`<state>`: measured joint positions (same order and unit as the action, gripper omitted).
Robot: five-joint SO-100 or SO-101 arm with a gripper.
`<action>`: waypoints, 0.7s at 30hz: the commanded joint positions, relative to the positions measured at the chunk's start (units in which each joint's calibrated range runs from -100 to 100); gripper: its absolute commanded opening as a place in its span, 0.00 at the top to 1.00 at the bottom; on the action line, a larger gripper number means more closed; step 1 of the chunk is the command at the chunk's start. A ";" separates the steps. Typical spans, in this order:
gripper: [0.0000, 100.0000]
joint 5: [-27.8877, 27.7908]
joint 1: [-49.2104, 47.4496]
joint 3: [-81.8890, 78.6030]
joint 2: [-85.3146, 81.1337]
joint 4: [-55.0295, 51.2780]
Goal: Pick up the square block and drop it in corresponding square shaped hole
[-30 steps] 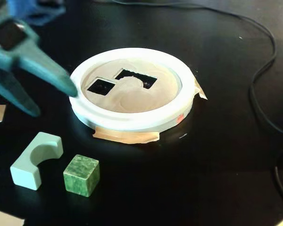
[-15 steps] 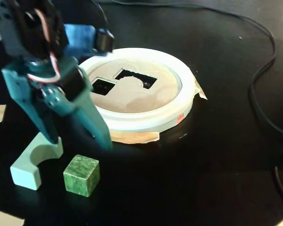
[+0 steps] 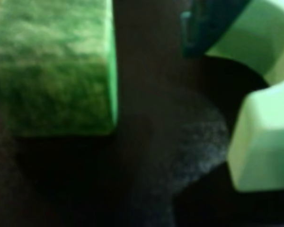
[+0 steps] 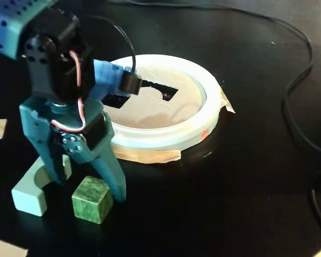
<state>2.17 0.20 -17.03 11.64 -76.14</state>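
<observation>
With my teal end effector now lowered from beside the white-rimmed tan round panel, its fingers spread and straddling the glossy dark green marbled cube on the black tabletop, I judge closing comes next.

The square block, a glossy dark green marbled cube, sits upright on the black table at 7 o'clock from the tan panel's square shaped hole, partly hidden.
</observation>
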 commanded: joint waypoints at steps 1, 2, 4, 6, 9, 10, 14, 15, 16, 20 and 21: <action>0.17 0.10 0.55 4.28 -0.31 0.42; 0.17 0.10 0.67 4.19 -0.31 0.42; 0.17 0.10 0.80 4.10 -0.31 0.42; 0.17 0.10 0.67 3.92 -0.31 0.32; 0.19 0.10 0.80 3.83 -0.31 -0.28; 0.25 0.10 0.80 3.74 -0.31 -0.08; 0.43 0.10 0.80 3.83 -0.31 0.12; 0.49 0.10 0.80 4.19 -0.31 0.02; 0.51 0.10 0.80 4.19 -0.31 0.02; 0.58 0.10 0.42 4.01 -0.31 0.42; 0.59 0.10 0.42 4.01 -0.31 0.32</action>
<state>2.22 0.20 -16.84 11.64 -76.14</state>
